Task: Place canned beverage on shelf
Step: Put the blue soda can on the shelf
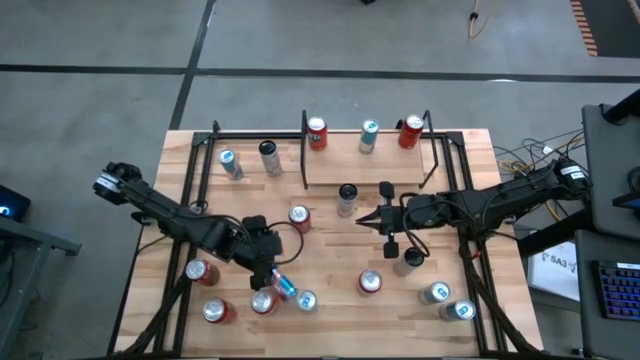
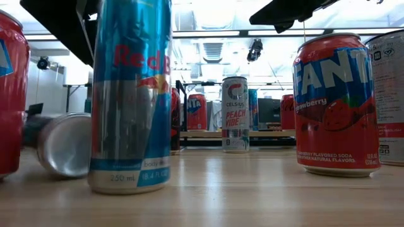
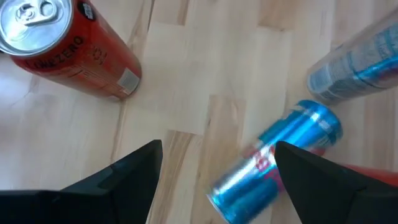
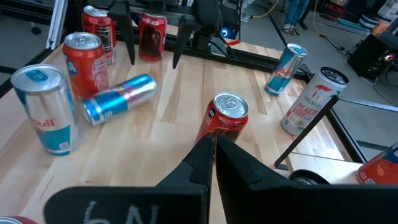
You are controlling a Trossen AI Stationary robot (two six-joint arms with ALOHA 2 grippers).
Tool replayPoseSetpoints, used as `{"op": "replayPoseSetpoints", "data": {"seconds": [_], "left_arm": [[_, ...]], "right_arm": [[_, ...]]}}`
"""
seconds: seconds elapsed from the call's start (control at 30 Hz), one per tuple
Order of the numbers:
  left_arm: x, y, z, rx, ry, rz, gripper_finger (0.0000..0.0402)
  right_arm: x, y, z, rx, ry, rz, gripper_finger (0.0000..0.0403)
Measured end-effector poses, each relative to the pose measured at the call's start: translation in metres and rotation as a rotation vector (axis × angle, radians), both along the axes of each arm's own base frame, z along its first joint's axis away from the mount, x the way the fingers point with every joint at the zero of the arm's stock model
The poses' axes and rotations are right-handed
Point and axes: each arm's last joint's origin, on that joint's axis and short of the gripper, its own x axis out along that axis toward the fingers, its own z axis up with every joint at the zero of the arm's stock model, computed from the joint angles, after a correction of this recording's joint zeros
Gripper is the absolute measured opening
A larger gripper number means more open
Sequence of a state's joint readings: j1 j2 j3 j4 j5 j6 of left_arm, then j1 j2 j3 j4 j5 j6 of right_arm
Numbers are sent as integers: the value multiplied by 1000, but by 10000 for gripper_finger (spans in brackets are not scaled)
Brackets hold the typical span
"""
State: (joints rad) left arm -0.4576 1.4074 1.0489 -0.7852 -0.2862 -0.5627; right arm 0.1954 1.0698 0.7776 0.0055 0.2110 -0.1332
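Note:
A blue canned beverage (image 3: pixel 273 165) lies on its side on the wooden table near the front left (image 1: pixel 285 288). My left gripper (image 3: pixel 217 158) hovers open just above it, tipped steeply down, with the can below the gap, close to one finger. I cannot see any touch. From the right wrist view the left gripper (image 4: pixel 153 61) stands above and behind that can (image 4: pixel 118 96). The shelf (image 1: pixel 390 165) sits at the table's far middle with three upright cans along its back. My right gripper (image 4: pixel 214 146) is shut and empty at the table's middle (image 1: pixel 365 218).
Upright cans crowd the fallen one: a red can (image 3: pixel 68 50), a blue-silver can (image 3: pixel 360 68) and more red ones (image 1: pixel 262 302) near the front edge. A red can (image 4: pixel 227 118) stands before my right gripper. Several more cans stand at front right (image 1: pixel 435 292) and far left (image 1: pixel 228 163).

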Motion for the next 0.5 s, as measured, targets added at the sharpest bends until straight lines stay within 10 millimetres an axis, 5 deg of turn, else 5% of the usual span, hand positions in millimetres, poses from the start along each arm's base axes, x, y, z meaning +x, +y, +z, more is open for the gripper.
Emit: {"op": "replayPoseSetpoints", "data": {"seconds": [0.5], "left_arm": [[-1, -1, 1, -18, 18, -58, 295]], "right_arm": [[0, -1, 0, 1, 0, -5, 9]]}}
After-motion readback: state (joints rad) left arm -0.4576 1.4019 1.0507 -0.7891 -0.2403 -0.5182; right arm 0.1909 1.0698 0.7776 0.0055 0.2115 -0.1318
